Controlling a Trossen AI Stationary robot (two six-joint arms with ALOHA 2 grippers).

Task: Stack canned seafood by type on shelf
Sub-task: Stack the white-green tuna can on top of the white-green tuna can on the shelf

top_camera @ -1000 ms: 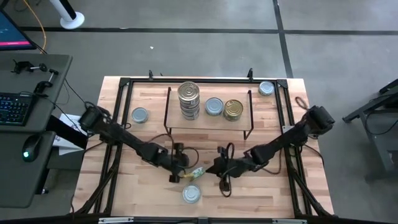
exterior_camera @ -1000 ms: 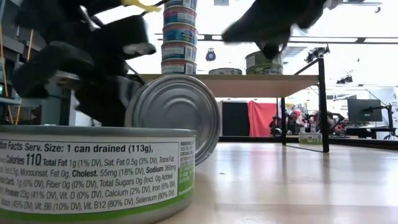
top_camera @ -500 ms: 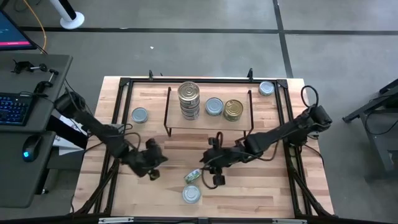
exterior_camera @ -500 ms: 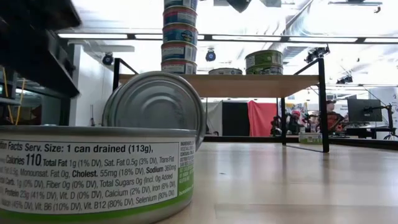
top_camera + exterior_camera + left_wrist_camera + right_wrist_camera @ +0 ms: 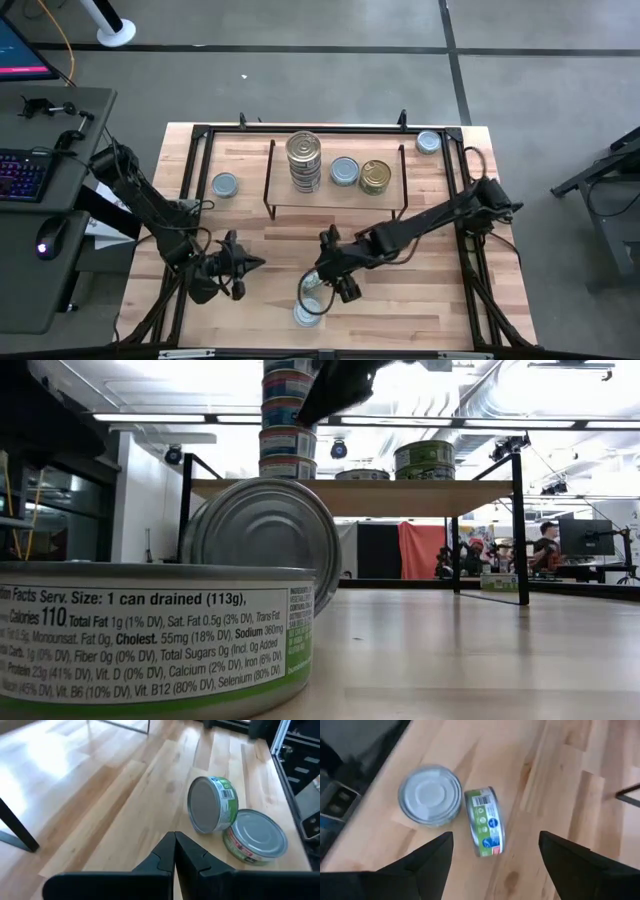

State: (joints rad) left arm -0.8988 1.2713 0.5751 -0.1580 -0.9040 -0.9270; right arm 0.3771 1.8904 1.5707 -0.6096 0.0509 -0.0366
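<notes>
The right gripper (image 5: 492, 851) hung wide open and empty above a green-labelled round tin on its edge (image 5: 485, 821), just beside a flat silver-lidded tin (image 5: 430, 795) on the wooden bench (image 5: 420, 300); the left gripper (image 5: 174, 851) was closed, empty.

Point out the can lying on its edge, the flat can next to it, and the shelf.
can on its edge (image 5: 485, 821), right wrist view, on its green label side
flat can (image 5: 430, 795), right wrist view, middle of its lid
shelf (image 5: 400, 495), low view, front edge of the board
</notes>
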